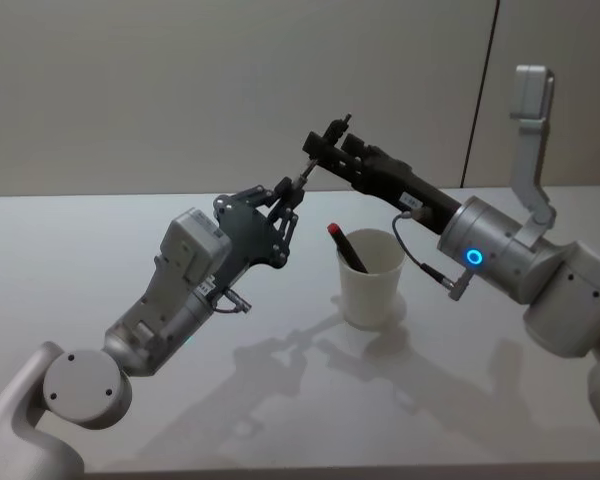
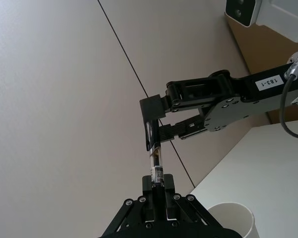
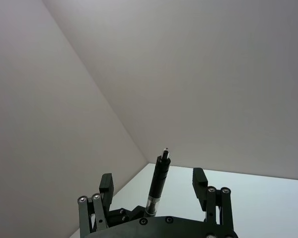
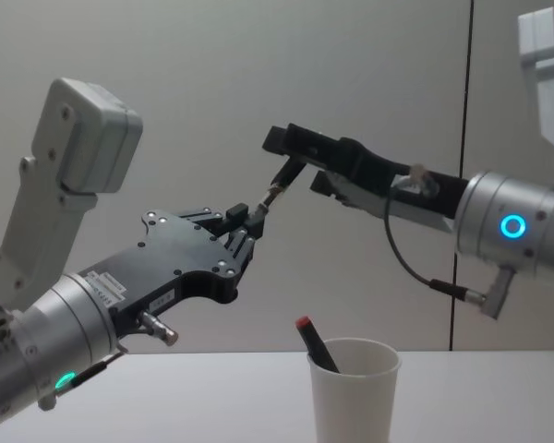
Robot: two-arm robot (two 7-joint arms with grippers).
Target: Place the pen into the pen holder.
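Gripping one end of a slim dark pen (image 4: pixel 275 193), the left tool (image 4: pixel 249 221) is seen raised well above the surface (image 1: pixel 180 420), its fingers (image 2: pixel 164 191) closed tightly on the barrel. From that grip the pen is angled up and away toward the right tool (image 4: pixel 300 166), which is held higher still, over the far side of the surface. In the right wrist view the pen's other end (image 3: pixel 159 181) is seen standing between the right tool's fingers (image 3: pixel 199 181), which are spread wide apart and are not touching it; in the left wrist view one black finger (image 2: pixel 150 119) of the right tool is seen just beside the upper end of the pen (image 2: pixel 156 166). The pen is thus carried by the left tool alone, in the air between the two tools. Below and slightly to the right of them, the pen holder (image 1: pixel 371 277), a plain white paper cup, is seen standing upright on the pale surface, near its middle. Another pen (image 1: pixel 346 246), dark with a red tip, is seen leaning inside the cup, its red end poking out above the rim on the left side. The same cup (image 4: pixel 353 389) and its red-tipped pen (image 4: pixel 312 346) are seen from the side in the chest view, directly beneath the gap between the two tools. The cup's rim (image 2: pixel 233 213) is also caught in the left wrist view.
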